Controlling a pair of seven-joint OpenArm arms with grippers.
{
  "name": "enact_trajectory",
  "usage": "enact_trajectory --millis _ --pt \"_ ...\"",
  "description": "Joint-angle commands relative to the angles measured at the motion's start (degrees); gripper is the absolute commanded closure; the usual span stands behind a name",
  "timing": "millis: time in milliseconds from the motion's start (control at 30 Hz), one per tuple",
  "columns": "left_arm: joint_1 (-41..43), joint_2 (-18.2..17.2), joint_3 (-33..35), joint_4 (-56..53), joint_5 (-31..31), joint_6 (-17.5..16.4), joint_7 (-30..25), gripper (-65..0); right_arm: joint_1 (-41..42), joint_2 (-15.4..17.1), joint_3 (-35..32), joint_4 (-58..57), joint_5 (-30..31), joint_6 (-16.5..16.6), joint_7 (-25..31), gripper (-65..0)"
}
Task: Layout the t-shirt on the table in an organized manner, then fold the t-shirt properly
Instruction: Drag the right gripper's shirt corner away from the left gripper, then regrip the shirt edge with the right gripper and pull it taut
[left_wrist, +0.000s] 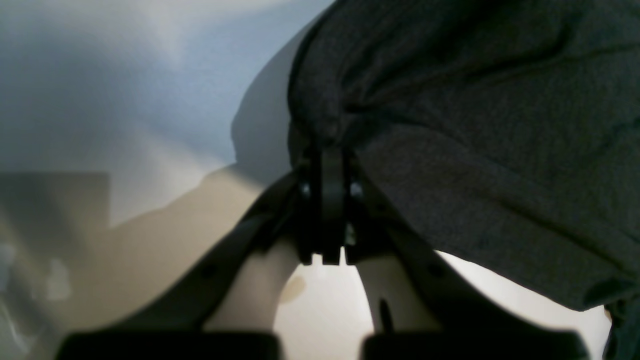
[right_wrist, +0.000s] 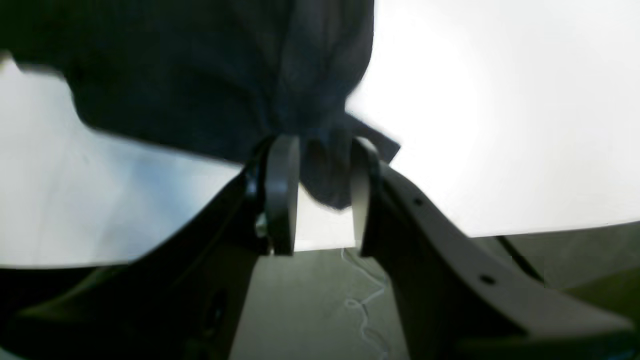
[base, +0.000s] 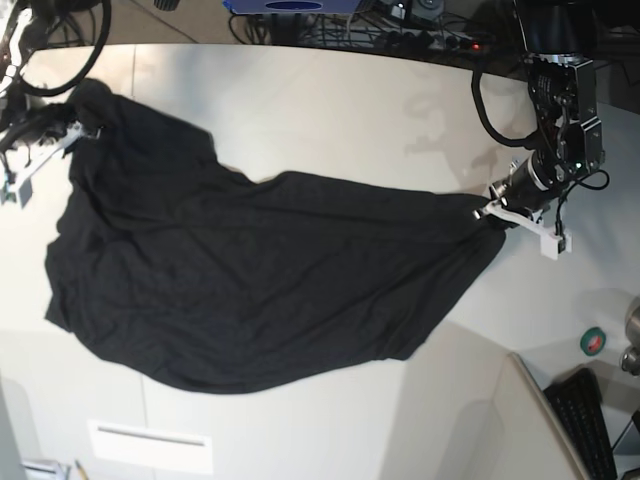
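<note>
On one table (base: 330, 90), one t-shirt (base: 250, 280), left jaws pinching it, right jaws spread

Plain black t-shirt (base: 250, 270), off-white table (base: 330, 110)

The t-shirt (base: 250, 280) lies spread on the table (base: 330, 110), spanning from the base view's far left to its right. A small plate (base: 150, 445) lies on the table just before the t-shirt's near edge.

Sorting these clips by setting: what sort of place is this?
Probably a robotics lab or workshop bench: a big off-white table, tangled cables along its far edge, and a keyboard at one corner.
</note>
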Motion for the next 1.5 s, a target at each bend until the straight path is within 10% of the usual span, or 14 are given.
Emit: enact_trajectory --millis 0,167,267,900,1467 --pt "-0.7 -0.9 -0.3 0.8 0.9 -0.4 -1.0 0.0 2.0 1.1 0.1 -2.0 0.3 0.0 3.1 -17.6" --pt "-0.7 0.4 -0.3 1.4 7.4 -0.4 -1.0 0.0 10.5 5.6 -0.4 -23.6 0.3 0.0 14.0 -16.1" --pt "-0.7 0.8 -0.3 1.4 8.1 -0.4 -1.0 0.0 12.6 7.4 -0.3 -30.3 0.3 0.1 16.2 0.0" --pt "-0.8 0.8 -0.3 1.2 8.0 -0.4 -1.0 0.0 13.2 5.9 -6.2 -36.9 0.3 -0.2 20.0 0.0" --pt "-1.0 0.4 -0.3 1.3 8.1 -0.4 -1.0 0.0 16.6 11.6 -6.3 -40.2 0.2 -0.3 20.2 0.0"
